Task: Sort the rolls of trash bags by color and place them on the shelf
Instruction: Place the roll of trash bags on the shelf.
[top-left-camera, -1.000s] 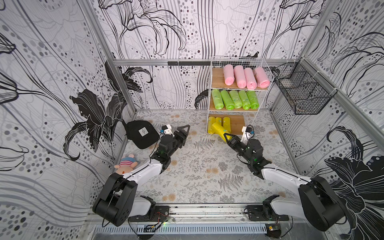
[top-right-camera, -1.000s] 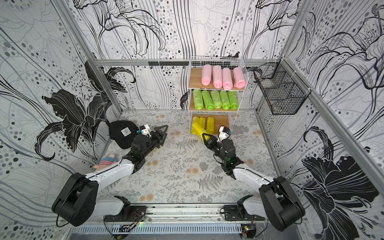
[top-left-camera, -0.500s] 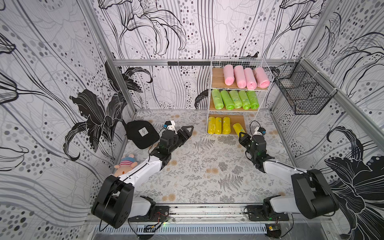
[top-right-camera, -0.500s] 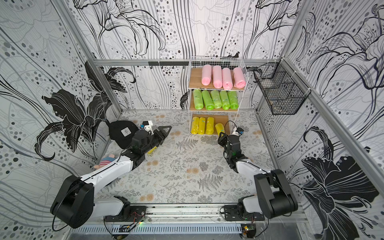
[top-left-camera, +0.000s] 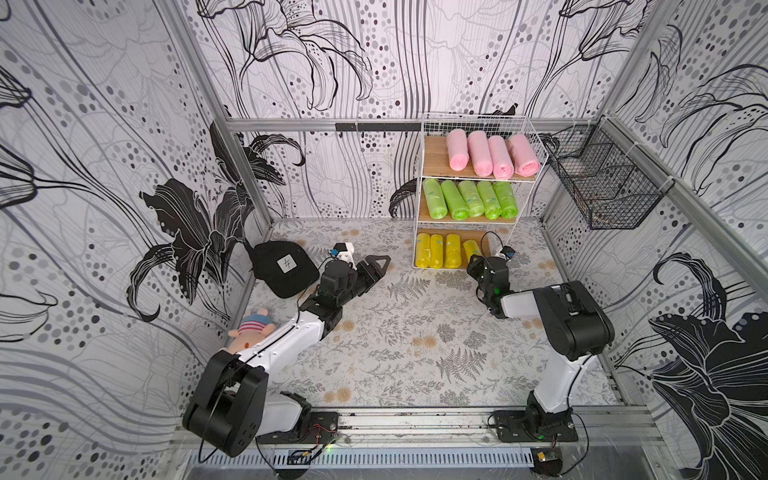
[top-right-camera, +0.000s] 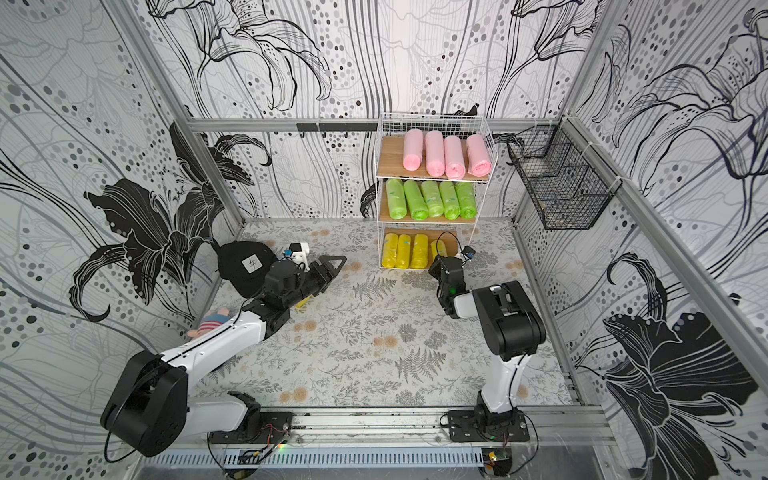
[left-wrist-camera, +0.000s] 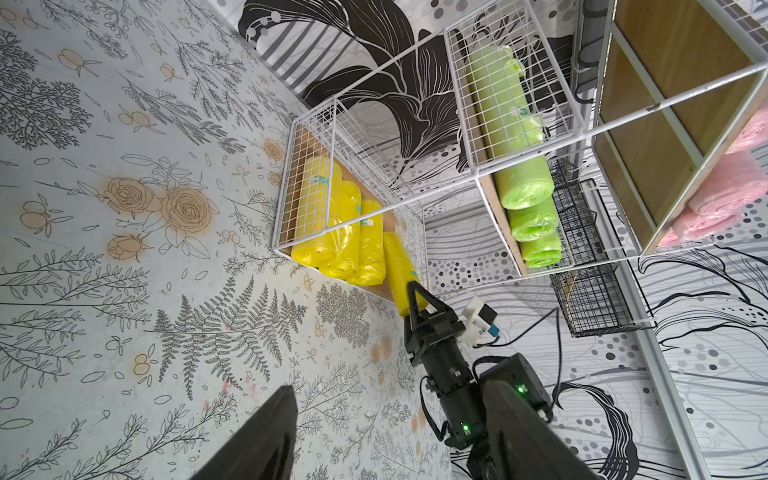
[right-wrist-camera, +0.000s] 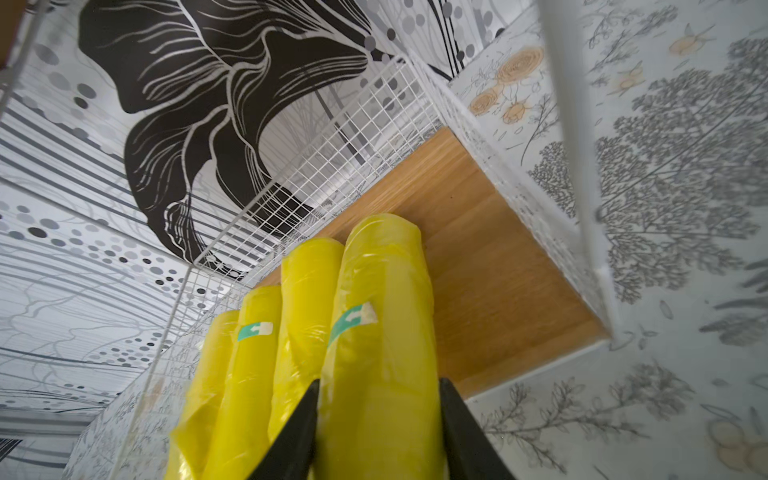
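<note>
You've got the left gripper (top-left-camera: 374, 270) open and empty above the floral mat (top-left-camera: 395, 332). Shelf (top-left-camera: 419, 208): white wire grid, wooden boards (right-wrist-camera: 490, 266); pink rolls (top-left-camera: 490, 156) on top, green rolls (top-left-camera: 469, 199) in the middle, three yellow rolls (top-left-camera: 436, 251) at the bottom. Your right gripper (right-wrist-camera: 378, 384) pinches the near end of a fourth crinkly yellow roll (right-wrist-camera: 382, 291) with a teal label (right-wrist-camera: 353, 320). It pokes into the bottom tier, touching its neighbour.
</note>
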